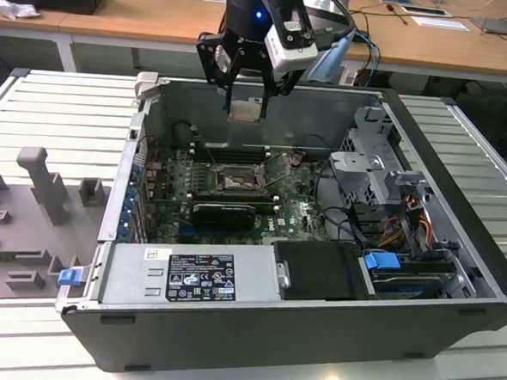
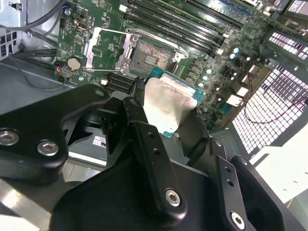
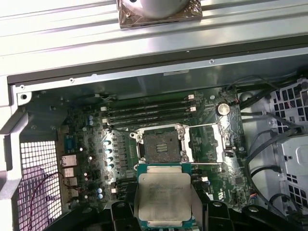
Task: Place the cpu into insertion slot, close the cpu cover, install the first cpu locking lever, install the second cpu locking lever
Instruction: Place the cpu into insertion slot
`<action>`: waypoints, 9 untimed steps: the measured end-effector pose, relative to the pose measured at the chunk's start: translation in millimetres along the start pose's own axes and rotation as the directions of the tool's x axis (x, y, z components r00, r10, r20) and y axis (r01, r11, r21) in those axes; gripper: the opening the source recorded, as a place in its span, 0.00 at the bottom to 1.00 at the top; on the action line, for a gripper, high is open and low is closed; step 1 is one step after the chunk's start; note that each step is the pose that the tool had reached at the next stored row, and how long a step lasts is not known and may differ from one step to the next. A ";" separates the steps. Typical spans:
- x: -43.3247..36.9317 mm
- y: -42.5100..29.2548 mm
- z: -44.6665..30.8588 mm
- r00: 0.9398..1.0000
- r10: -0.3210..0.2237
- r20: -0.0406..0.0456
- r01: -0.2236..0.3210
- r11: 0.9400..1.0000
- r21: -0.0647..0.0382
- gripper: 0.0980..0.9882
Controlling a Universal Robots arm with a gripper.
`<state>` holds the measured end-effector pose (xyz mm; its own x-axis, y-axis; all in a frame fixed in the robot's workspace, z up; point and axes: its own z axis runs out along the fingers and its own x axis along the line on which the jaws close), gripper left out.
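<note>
Grasp: gripper [image 1: 246,102] fingers closed on opposite edges of the cpu [image 3: 163,197].
Position: cpu held aloft over the motherboard [image 3: 91,159], clear of the insertion slot [image 3: 162,144].
Cover: cpu cover [image 3: 210,142] swung open.
Handling: likely light, rigid, with fragile contacts; grip edges only.

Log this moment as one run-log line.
pincer: shut on small square silvery-beige cpu | position: above open computer case | square black-framed insertion slot: empty | thin silver metal cpu cover: open
</note>
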<state>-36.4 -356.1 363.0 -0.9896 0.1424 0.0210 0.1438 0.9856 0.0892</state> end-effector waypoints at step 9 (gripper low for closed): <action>0.0 0.0 0.0 1.000 0.023 0.002 -0.023 1.000 -0.001 0.48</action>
<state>-36.4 -356.1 363.0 -0.9860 0.1652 0.0210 0.1665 0.9820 0.0892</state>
